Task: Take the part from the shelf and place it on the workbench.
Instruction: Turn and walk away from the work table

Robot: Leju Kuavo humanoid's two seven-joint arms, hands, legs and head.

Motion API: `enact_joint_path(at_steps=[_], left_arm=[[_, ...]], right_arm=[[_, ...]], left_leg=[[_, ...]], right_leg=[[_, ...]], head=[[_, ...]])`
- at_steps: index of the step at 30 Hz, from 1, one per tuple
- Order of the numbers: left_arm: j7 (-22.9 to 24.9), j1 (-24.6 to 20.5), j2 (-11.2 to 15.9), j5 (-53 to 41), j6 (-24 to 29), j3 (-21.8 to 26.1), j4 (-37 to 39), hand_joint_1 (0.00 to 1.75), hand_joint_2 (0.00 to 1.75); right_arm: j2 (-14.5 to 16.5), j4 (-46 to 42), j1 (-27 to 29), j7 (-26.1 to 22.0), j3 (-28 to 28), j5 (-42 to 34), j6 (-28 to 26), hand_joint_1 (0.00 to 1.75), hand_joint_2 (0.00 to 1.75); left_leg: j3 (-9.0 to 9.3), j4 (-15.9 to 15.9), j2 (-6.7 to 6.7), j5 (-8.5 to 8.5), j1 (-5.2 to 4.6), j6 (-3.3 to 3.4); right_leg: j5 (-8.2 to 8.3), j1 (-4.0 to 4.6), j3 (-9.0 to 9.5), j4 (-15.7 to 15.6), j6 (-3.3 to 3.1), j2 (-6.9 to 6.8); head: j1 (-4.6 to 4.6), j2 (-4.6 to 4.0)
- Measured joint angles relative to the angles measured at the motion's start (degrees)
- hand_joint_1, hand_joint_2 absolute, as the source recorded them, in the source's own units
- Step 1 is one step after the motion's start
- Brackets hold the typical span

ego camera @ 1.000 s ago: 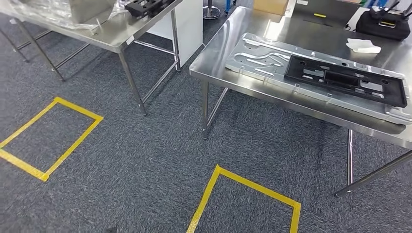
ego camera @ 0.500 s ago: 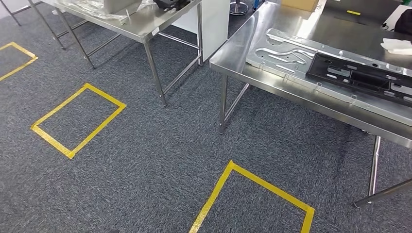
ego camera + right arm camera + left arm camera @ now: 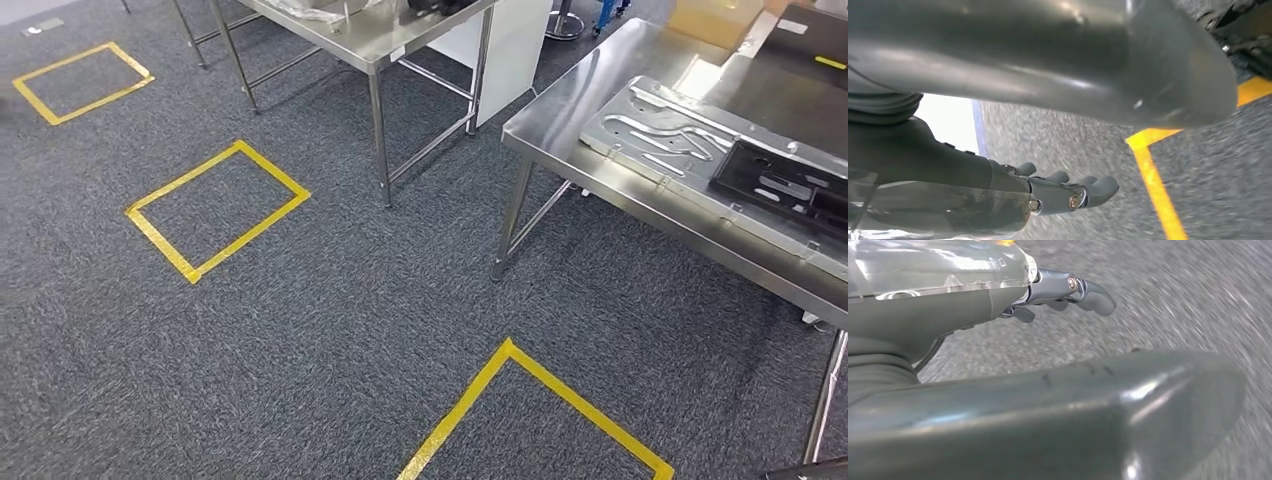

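at six o'clock, closest in, a yellow tape square lay on the grey carpet. both arms hung low: the left hand showed fingers gently curled and a thumb well apart from them, nothing held; the right hand looked the same, fingers loosely bent over carpet and a yellow tape line, carrying nothing.

out at two o'clock stood a steel workbench bearing a large stamped metal panel with a black frame part lying flat on it, touching. the frame's long axis ran along the bench's long edge, from about one toward three o'clock, its far end cut off by the picture's edge. at nine o'clock sat a second tape square, a third at ten. at twelve, farthest, stood another steel table with a dark object on top, too cropped to name.

no shelf was visible, so where the part to fetch sat could not be told; my read was that the robot was walking in search of it. to do that well: keep the hands relaxed and clear of table legs, and square up to the shelf before reaching.
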Motion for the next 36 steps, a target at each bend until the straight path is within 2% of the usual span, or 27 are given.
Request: enact_joint_path(at_steps=[1, 2, 3, 4, 5, 6, 8, 10, 12, 13, 15, 17, 18, 19, 20, 21, 22, 24, 25, 27, 28, 30, 32, 33, 34, 35, 36], left_arm=[[0.62, -0.1, -0.12, 0.34, 0.54, 0.25, 0.0, 0.0, 0.0], [1.18, -0.2, -0.25, 0.79, 1.14, 0.47, 0.0, 0.0, 0.0], [1.76, -0.27, -0.41, 1.33, 1.88, 0.79, 0.0, 0.0, 0.0], [2.15, -0.3, -0.6, 1.87, 2.61, 1.15, 0.0, 0.0, 0.0], [2.43, -0.32, -0.81, 2.49, 3.34, 1.55, 0.0, 0.0, 0.0], [2.61, -0.37, -1.03, 3.02, 4.02, 1.99, 0.0, 0.0, 0.0], [2.59, -0.61, -1.49, 3.86, 5.09, 2.75, 0.0, 0.0, 0.0], [2.28, -0.97, -1.83, 4.6, 6.01, 3.48, 0.0, 0.0, 0.0], [1.87, -1.1, -2.11, 5.39, 6.96, 4.25, 0.01, 0.0, 0.0], [1.68, -1.08, -2.25, 5.77, 7.45, 4.62, 0.01, 0.0, 0.0], [1.41, -1.23, -2.49, 6.36, 8.32, 5.28, 0.02, 0.0, 0.0], [1.33, -1.5, -2.68, 6.61, 8.89, 5.82, 0.02, 0.0, 0.0], [1.32, -1.57, -2.75, 6.61, 9.13, 6.02, 0.02, 0.0, 0.0], [1.33, -1.57, -2.81, 6.61, 9.39, 6.15, 0.02, 0.0, 0.0], [1.38, -1.54, -2.87, 6.64, 9.68, 6.27, 0.02, 0.0, 0.0], [1.45, -1.51, -2.93, 6.68, 9.97, 6.4, 0.02, 0.0, 0.0], [1.55, -1.53, -2.99, 6.76, 10.24, 6.57, 0.02, 0.0, 0.0], [1.73, -1.72, -3.15, 7.12, 10.65, 6.94, 0.02, 0.0, 0.0], [1.79, -1.8, -3.27, 7.31, 10.77, 7.08, 0.02, 0.0, 0.0], [1.91, -1.72, -3.48, 7.52, 10.95, 7.28, 0.02, 0.0, 0.0], [1.96, -1.61, -3.61, 7.53, 11.01, 7.36, 0.02, 0.0, 0.0], [2.02, -1.58, -3.8, 7.52, 11.09, 7.51, 0.01, 0.0, 0.0], [2.02, -1.71, -3.93, 7.51, 11.12, 7.54, 0.0, 0.0, 0.0], [2.02, -1.73, -3.98, 7.51, 11.11, 7.54, 0.0, 0.0, 0.0], [2.02, -1.71, -4.02, 7.52, 11.09, 7.56, 0.0, 0.0, 0.0], [2.02, -1.67, -4.04, 7.52, 11.08, 7.57, 0.0, 0.0, 0.0], [2.02, -1.65, -4.06, 7.52, 11.06, 7.58, 0.0, 0.0, 0.0]], right_arm=[[0.1, 0.04, 0.01, 0.23, 0.29, 0.44, 0.22, 0.0, 0.0], [0.22, 0.09, 0.03, 0.55, 0.61, 0.96, 0.52, 0.0, 0.0], [0.34, 0.13, 0.03, 1.02, 1.02, 1.64, 0.92, 0.0, 0.0], [0.48, 0.16, -0.01, 1.53, 1.47, 2.34, 1.35, 0.0, 0.0], [0.63, 0.17, -0.09, 2.01, 1.97, 3.04, 1.77, 0.0, 0.0], [0.81, 0.17, -0.25, 2.48, 2.45, 3.72, 2.14, 0.0, 0.0], [1.11, 0.19, -0.59, 3.18, 3.29, 4.8, 2.73, 0.0, 0.0], [1.41, 0.2, -1.02, 3.7, 4.14, 5.8, 3.24, 0.0, 0.0], [1.86, 0.21, -1.72, 4.01, 5.04, 6.81, 3.75, 0.0, 0.0], [2.11, 0.21, -2.07, 4.16, 5.49, 7.3, 4.01, 0.0, 0.0], [2.55, 0.21, -2.47, 4.36, 6.31, 8.07, 4.39, 0.0, 0.0], [2.76, 0.21, -2.6, 4.43, 6.95, 8.52, 4.63, 0.0, 0.0], [2.82, 0.21, -2.65, 4.44, 7.19, 8.7, 4.75, 0.0, 0.0], [2.9, 0.21, -2.74, 4.46, 7.45, 8.92, 4.89, 0.0, 0.0], [2.98, 0.21, -2.88, 4.49, 7.73, 9.16, 5.01, 0.0, 0.0], [3.09, 0.21, -3.07, 4.57, 8.04, 9.44, 5.14, 0.0, 0.0], [3.23, 0.21, -3.29, 4.7, 8.34, 9.7, 5.27, 0.0, 0.0], [3.44, 0.21, -3.65, 4.97, 8.78, 10.13, 5.46, 0.0, 0.0], [3.5, 0.21, -3.81, 5.08, 8.95, 10.27, 5.56, 0.0, 0.0], [3.57, 0.2, -4.15, 5.26, 9.34, 10.47, 5.69, 0.0, 0.0], [3.62, 0.2, -4.32, 5.34, 9.5, 10.54, 5.72, 0.0, 0.0], [3.68, 0.19, -4.48, 5.43, 9.66, 10.64, 5.72, 0.0, 0.0], [3.68, 0.19, -4.37, 5.46, 9.7, 10.66, 5.72, 0.0, 0.0], [3.68, 0.2, -4.26, 5.46, 9.72, 10.66, 5.73, 0.0, 0.0], [3.68, 0.2, -4.17, 5.47, 9.75, 10.66, 5.74, 0.0, 0.0], [3.68, 0.21, -4.11, 5.46, 9.79, 10.66, 5.74, 0.0, 0.0], [3.68, 0.21, -4.09, 5.44, 9.82, 10.66, 5.73, 0.0, 0.0]], left_leg=[[-0.19, -0.01, -0.54, 0.14, -0.05, 0.2], [-0.37, 0.04, -1.16, 0.23, -0.08, 0.32], [-0.5, 0.15, -1.91, 0.27, -0.13, 0.36], [-0.57, 0.3, -2.67, 0.27, -0.17, 0.35], [-0.59, 0.51, -3.48, 0.22, -0.17, 0.27], [-0.58, 0.76, -4.28, 0.13, -0.16, 0.14], [-0.85, 1.4, -5.67, -0.12, -0.21, -0.26], [-1.52, 1.83, -6.88, -0.1, -0.17, -0.93], [-2.07, 1.81, -8.13, 0.15, -0.01, -1.75], [-2.31, 2.11, -7.75, -0.06, -0.04, -2.07], [-3.95, 5.53, -5.16, -2.15, -0.15, -2.53], [-7.5, 13.02, -2.35, -5.84, -0.02, -2.83], [-9.12, 16.46, -1.83, -7.09, 0.08, -2.97], [-9.92, 18.22, -1.58, -7.38, 0.18, -3.08], [-9.6, 17.73, -1.37, -6.58, 0.26, -3.12], [-8.1, 14.97, -1.01, -4.9, 0.31, -3.08], [-5.8, 10.74, -0.1, -2.94, 0.31, -2.93], [-2.09, 3.56, 1.97, -0.74, -0.1, -2.4], [-1.39, 1.95, 2.52, -0.5, -0.32, -2.08], [-1.54, 1.5, 1.69, -0.49, -0.53, -1.4], [-1.52, 1.32, 1.14, -0.29, -0.45, -1.06], [-1.43, 0.91, 0.11, 0.23, -0.22, -0.34], [-1.6, 0.86, -1.0, 0.53, -0.19, 0.05], [-1.71, 0.9, -1.69, 0.59, -0.27, 0.13], [-1.77, 0.96, -2.45, 0.62, -0.35, 0.17], [-1.78, 1.04, -3.24, 0.62, -0.41, 0.17], [-1.74, 1.16, -4.04, 0.6, -0.44, 0.14]], right_leg=[[-2.12, -0.07, -1.65, 3.71, 0.12, 1.69], [-3.98, -0.09, -3.51, 7.71, 0.18, 2.58], [-5.1, -0.09, -5.11, 11.11, 0.22, 3.07], [-4.9, -0.08, -5.77, 12.39, 0.22, 3.23], [-3.47, -0.09, -5.34, 11.3, 0.17, 3.35], [-1.18, -0.16, -3.95, 8.1, 0.09, 3.77], [2.48, -0.4, -0.74, 0.45, -0.21, 6.17], [3.2, -0.44, 0.46, -2.82, -0.57, 8.0], [3.18, -0.41, 0.5, -3.11, -1.09, 7.27], [3.32, -0.47, 0.61, -3.39, -1.48, 6.56], [3.58, -0.65, 0.78, -3.9, -2.28, 4.98], [3.56, -0.38, 0.75, -3.95, -2.68, 3.25], [3.53, -0.27, 0.72, -3.94, -2.71, 2.35], [3.51, -0.21, 0.71, -3.93, -2.71, 1.5], [3.48, -0.18, 0.72, -3.92, -2.68, 0.74], [3.44, -0.17, 0.76, -3.9, -2.6, 0.05], [3.37, -0.15, 0.86, -3.87, -2.49, -0.58], [3.18, 0.11, 1.06, -3.79, -2.01, -1.71], [3.1, 0.23, 1.16, -3.76, -1.7, -2.2], [3.05, 0.3, 1.38, -3.81, -1.0, -3.16], [2.82, 0.16, 1.47, -3.63, -0.63, -2.86], [0.8, -0.11, 0.55, -1.14, -0.06, -0.38], [-3.17, -0.23, -2.65, 5.81, 0.13, 2.44], [-4.7, -0.23, -4.47, 9.63, 0.14, 2.95], [-5.21, -0.22, -5.72, 12.12, 0.12, 3.16], [-4.47, -0.21, -6.0, 12.46, 0.05, 3.27], [-2.63, -0.22, -5.14, 10.35, -0.1, 3.45]], head=[[0.01, 0.01], [0.01, 0.01], [0.01, 0.01], [0.01, 0.01], [0.01, 0.0], [0.01, 0.01], [0.01, 0.0], [0.01, 0.01], [0.0, 0.02], [0.0, 0.01], [-0.02, 0.01], [-0.03, 0.01], [-0.03, 0.01], [-0.03, 0.01], [-0.03, 0.01], [-0.03, 0.01], [-0.03, 0.01], [-0.02, 0.0], [-0.02, 0.0], [-0.01, 0.0], [-0.01, 0.01], [-0.01, 0.02], [-0.01, 0.02], [-0.01, 0.01], [-0.01, 0.01], [-0.01, 0.0], [-0.01, 0.0]])
